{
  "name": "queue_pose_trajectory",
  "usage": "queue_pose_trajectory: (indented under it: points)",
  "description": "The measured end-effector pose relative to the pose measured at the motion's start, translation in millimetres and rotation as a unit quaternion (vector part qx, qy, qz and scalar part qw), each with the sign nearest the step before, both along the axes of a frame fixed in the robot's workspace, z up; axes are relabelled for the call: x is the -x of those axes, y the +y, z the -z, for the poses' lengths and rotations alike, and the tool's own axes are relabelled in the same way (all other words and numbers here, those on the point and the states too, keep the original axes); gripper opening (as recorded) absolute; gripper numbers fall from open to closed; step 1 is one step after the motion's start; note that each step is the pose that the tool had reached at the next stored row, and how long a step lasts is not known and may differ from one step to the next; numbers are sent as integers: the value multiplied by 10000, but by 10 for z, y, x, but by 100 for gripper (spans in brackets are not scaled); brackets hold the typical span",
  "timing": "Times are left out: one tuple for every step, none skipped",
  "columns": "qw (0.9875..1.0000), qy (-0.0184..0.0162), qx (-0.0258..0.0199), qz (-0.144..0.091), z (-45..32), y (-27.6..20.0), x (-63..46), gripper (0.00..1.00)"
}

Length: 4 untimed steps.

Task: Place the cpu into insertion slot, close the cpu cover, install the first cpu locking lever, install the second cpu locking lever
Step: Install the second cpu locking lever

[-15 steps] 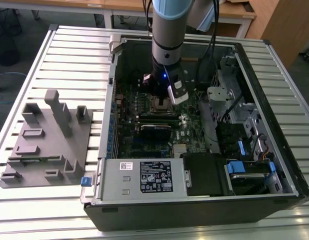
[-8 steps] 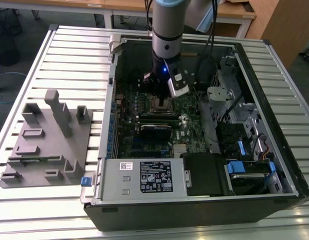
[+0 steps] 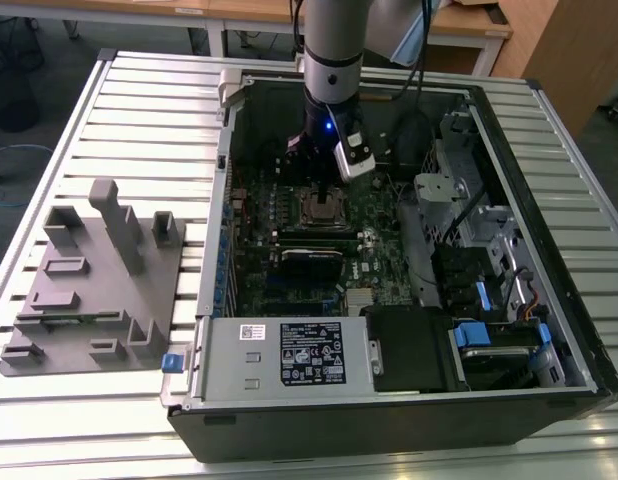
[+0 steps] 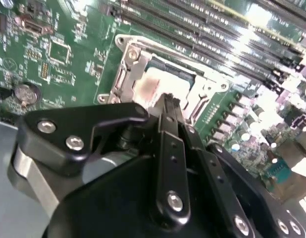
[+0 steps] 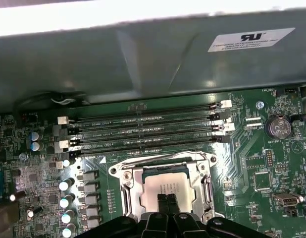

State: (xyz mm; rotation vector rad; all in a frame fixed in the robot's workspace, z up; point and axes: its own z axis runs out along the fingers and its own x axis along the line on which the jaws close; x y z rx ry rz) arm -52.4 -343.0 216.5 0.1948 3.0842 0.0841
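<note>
The cpu (image 5: 165, 186) lies flat in the insertion slot (image 3: 322, 208) on the green board, its pale metal top showing through the window of the cpu cover (image 5: 208, 184). The silvery cover frame lies down around the chip in both wrist views, cpu (image 4: 154, 85) and cover (image 4: 127, 69). My gripper (image 5: 167, 198) is shut, its two black fingertips pressed together with nothing between them, right at the chip's top near one edge of the window. I cannot tell whether the tips touch it. In the exterior view the gripper (image 3: 324, 190) hangs straight over the socket inside the open case.
Long black memory slots (image 5: 143, 131) run beside the socket, with the case wall (image 5: 168, 59) beyond them. A coin battery (image 5: 278, 126) sits on the board. A power supply (image 3: 289, 350) and a drive cage (image 3: 489, 335) fill the case's near side. A grey fixture (image 3: 99, 270) stands on the table at the exterior view's left.
</note>
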Motion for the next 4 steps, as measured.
queue_pose_trajectory:
  points:
    - [10000,0,0,0,0,1,0,10]
    - [10000,0,0,0,0,2,0,10]
    - [10000,0,0,0,0,2,0,10]
    - [10000,0,0,0,0,2,0,10]
